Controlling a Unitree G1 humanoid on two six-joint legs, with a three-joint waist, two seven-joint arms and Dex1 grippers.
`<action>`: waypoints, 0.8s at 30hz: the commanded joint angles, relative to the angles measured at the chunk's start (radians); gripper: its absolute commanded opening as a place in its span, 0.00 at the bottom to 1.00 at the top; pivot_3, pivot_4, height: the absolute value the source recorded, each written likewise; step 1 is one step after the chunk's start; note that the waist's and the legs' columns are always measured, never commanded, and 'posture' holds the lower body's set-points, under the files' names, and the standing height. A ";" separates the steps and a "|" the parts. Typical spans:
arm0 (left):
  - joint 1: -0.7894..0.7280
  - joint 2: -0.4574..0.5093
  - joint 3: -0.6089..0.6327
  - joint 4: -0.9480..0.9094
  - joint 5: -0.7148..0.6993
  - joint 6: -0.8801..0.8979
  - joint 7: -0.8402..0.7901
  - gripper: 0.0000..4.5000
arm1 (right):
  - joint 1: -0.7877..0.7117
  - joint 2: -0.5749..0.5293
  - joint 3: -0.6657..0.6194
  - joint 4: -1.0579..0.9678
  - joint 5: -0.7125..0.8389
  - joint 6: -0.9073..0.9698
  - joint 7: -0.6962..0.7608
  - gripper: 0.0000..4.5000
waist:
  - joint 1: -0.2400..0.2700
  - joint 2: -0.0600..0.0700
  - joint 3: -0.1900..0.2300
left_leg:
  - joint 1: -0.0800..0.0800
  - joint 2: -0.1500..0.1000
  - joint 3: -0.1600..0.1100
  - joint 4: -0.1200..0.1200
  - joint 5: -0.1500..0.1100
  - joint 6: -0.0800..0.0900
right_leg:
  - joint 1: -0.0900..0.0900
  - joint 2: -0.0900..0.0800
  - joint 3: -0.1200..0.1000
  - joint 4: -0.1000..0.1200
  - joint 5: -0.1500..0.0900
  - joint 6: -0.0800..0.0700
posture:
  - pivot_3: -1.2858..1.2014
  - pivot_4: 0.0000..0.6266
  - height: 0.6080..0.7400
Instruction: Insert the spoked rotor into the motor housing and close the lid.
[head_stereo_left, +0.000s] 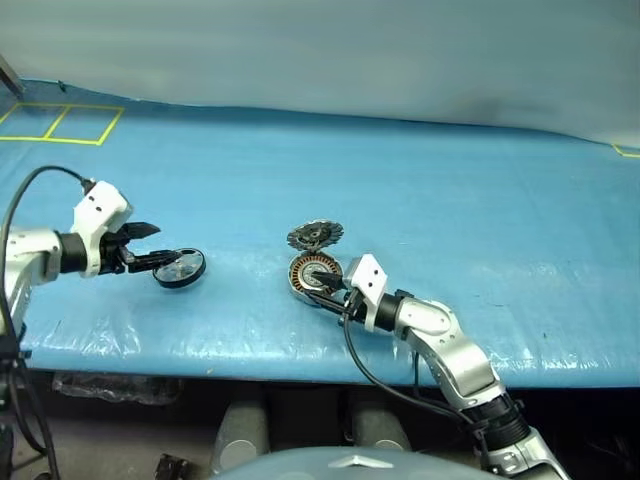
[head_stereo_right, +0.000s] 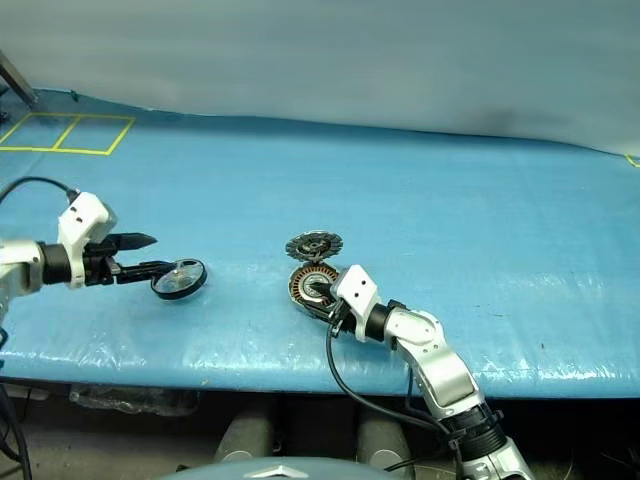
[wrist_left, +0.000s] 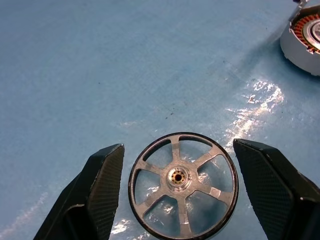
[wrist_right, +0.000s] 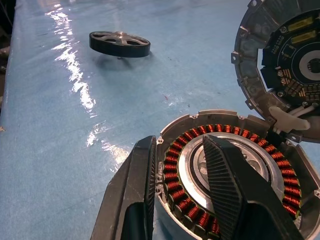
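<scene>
A: Status on my left gripper (wrist_left: 177, 192)?

B: Fingers spread wide on either side of the spoked rotor (wrist_left: 183, 186), not touching it. Rotor sits on the blue table cover (head_stereo_left: 450, 200), well left of the motor housing (head_stereo_left: 315, 274).

A: And the right gripper (wrist_right: 182, 187)?

B: Part open astride the housing's near rim: one finger outside the wall, the other inside, over the copper windings. Housing is near the table's front edge, centre. Lid (head_stereo_left: 315, 235) stands open, tilted up off the far rim, dark inner face showing.

A: Rotor in the housing?

B: No, I see it still out on the cover.
</scene>
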 joint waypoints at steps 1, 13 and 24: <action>-0.183 0.047 -0.176 0.100 0.202 -0.157 -0.161 0.84 | -0.028 0.004 -0.003 -0.004 0.004 -0.021 0.011 0.35 | 0.001 0.000 0.000 | 0.000 0.000 0.000 0.001 0.000 0.000 | -0.001 0.000 0.001 0.001 0.000 0.000 | 0.52 0.24 1.00; -0.546 -0.048 -0.452 0.328 0.577 -0.438 -0.409 0.84 | -0.047 -0.050 0.000 -0.044 0.018 0.044 0.065 0.35 | -0.002 -0.002 0.001 | -0.001 0.002 0.001 0.003 0.000 0.000 | -0.003 0.005 0.006 0.008 -0.001 -0.001 | 0.52 0.24 1.00; -0.570 -0.131 -0.460 0.412 0.666 -0.520 -0.418 0.84 | -0.058 -0.067 0.000 -0.068 0.016 0.075 0.064 0.35 | 0.000 -0.004 0.002 | -0.001 0.002 0.001 0.006 0.000 0.000 | -0.003 0.005 0.007 0.009 -0.001 0.000 | 0.52 0.24 1.00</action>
